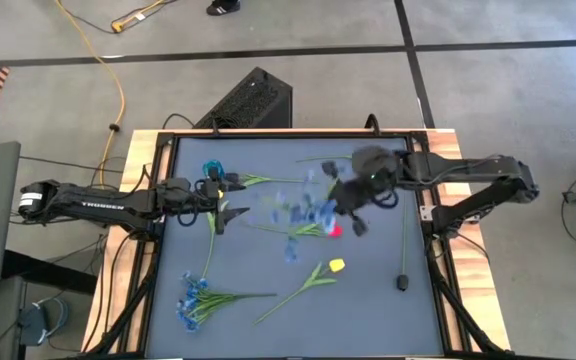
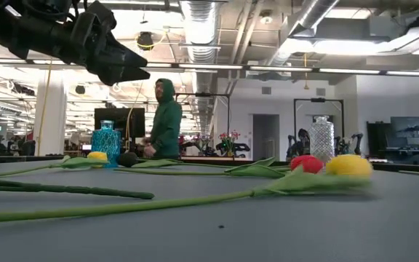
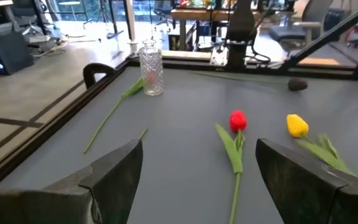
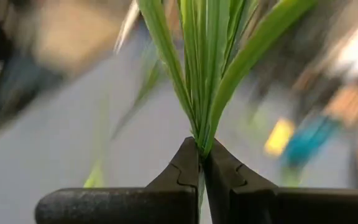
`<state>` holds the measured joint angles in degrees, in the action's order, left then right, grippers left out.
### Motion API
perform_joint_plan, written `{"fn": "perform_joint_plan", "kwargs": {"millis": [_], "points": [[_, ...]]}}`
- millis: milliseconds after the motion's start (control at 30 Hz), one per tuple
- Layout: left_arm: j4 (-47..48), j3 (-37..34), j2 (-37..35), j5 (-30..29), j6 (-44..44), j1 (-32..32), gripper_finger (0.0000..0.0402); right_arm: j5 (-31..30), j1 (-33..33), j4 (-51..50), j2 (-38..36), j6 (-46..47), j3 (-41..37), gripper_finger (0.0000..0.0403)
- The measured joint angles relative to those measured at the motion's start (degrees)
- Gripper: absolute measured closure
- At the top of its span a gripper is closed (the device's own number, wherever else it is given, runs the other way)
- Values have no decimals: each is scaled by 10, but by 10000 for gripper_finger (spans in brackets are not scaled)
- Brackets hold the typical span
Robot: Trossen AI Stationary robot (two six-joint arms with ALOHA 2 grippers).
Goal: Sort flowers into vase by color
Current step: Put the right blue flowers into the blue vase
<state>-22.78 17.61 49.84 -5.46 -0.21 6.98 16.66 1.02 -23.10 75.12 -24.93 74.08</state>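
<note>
Two arms: both over the dark grey table mat (image 1: 268, 320), left one moving, right one working.
Right gripper (image 1: 353, 222): near mat centre, slightly toward 2 o'clock — jaws clamped together on the thin green stems of a blue-blossom bunch (image 1: 303, 212); in its wrist view the fingers (image 4: 188, 168) pinch the leafy stems (image 4: 204, 74) right at the tips. Bunch is blurred in the high view, blossoms trailing toward 9 o'clock from the gripper.
Left gripper (image 1: 220, 212): at the 9 o'clock side of the mat, jaws wide apart, holding nothing; wrist view shows both fingers (image 3: 114, 171) spread with the red tulip lying on the mat between.
Red tulip on green stem (image 1: 334, 231): mat centre, just beside the right gripper; stem runs toward 9 o'clock.
Yellow tulip on green leafy stem (image 1: 336, 266): toward 5 o'clock of centre, stem slanting to 7 o'clock — lying flat.
Second blue-blossom bunch (image 1: 193, 298): at 7 o'clock on the mat, lying flat, stems pointing to 3 o'clock.
Blue patterned glass vase (image 1: 213, 170): 10 o'clock area, just beside the left gripper; a second yellow tulip (image 1: 236, 184) lies near it.
Clear cut-glass vase (image 3: 151, 68): upright, seen in the left wrist and low views; hard to pick out from above.
Small dark round object (image 1: 403, 282): 4 o'clock edge of the mat, cannot tell what it is.
Background: person in green hooded top (image 2: 166, 120) standing beyond the table.
</note>
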Motion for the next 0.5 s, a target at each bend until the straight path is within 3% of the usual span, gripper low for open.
{"fn": "perform_joint_plan", "kwargs": {"millis": [133, 333, 500], "points": [[52, 0, -6, -47, 0, 0, 100, 13, 35, 290, 29, 30, -53, 369], [216, 15, -79, -269, -45, 0, 100, 14, 90, 560, 160, 62, -65, 370], [267, 9, -158, -348, -78, 0, 100, 14, 133, 774, 297, 195, -22, 369]]}}
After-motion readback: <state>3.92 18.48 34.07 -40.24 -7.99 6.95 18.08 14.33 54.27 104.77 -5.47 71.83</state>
